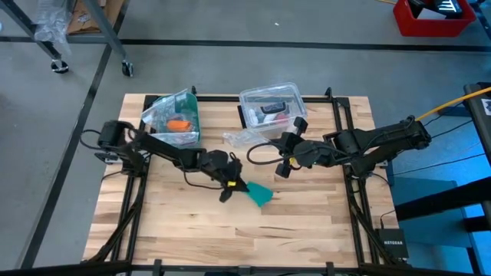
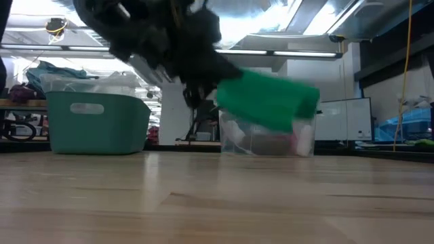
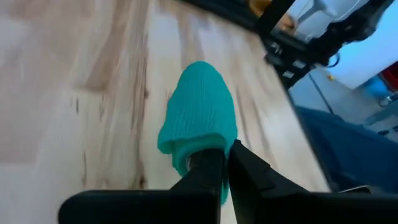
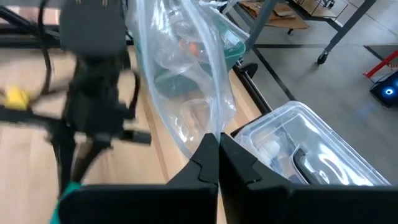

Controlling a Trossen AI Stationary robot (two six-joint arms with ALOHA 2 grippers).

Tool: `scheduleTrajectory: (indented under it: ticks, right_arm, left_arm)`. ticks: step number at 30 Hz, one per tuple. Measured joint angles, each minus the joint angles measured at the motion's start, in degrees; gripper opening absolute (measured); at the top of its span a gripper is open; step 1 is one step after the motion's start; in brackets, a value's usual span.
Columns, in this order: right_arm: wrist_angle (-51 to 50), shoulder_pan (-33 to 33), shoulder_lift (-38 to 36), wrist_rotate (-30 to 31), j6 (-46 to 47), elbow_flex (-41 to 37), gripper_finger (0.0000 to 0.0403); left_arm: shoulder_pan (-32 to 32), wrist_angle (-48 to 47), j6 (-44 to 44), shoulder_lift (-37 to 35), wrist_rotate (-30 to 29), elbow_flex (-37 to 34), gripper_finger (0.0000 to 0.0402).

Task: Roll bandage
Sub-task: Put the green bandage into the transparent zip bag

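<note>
Teal bandage [image 3: 200, 118], near end hidden between closed left jaws; right jaws closed on a clear plastic bag.

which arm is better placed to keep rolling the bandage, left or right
Left. The left gripper is shut on the bandage at mid-table, holding it off the wood. The right gripper is shut on a clear plastic bag instead.

Left claw [image 1: 232, 186] at counter middle, fingers pinched together on bandage [image 1: 259, 193]. Right claw [image 1: 282, 157] raised beside, fingers pressed closed.
</note>
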Motion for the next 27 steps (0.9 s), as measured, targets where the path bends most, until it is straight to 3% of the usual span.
scheduleTrajectory:
  ticks: [9,16,22,27]
  right_arm:
    - [-1.96,-0.01,0.58,3.64,1.58,0.02,0.0001]
    - [-1.83,-0.01,4.27,4.64,2.92,0.02,0.0001]
    - [-1.94,0.01,7.6,10.62,7.05,0.0,0.0001]
    - [-1.76,-0.01,8.87,15.71,10.07,0.02,0.0001]
  left_arm:
    - [-2.19,-1.13,-2.21,-13.82,-3.36,-0.02,0.0001]
    - [-4.26,-0.08,-1.23,-24.44,-15.15,-0.02,0.0]
    - [-4.83,-1.12,-0.65,-29.68,-25.56,-0.02,0.0]
    - [-4.85,-1.91,0.24,-30.53,-29.66,-0.02,0.0]
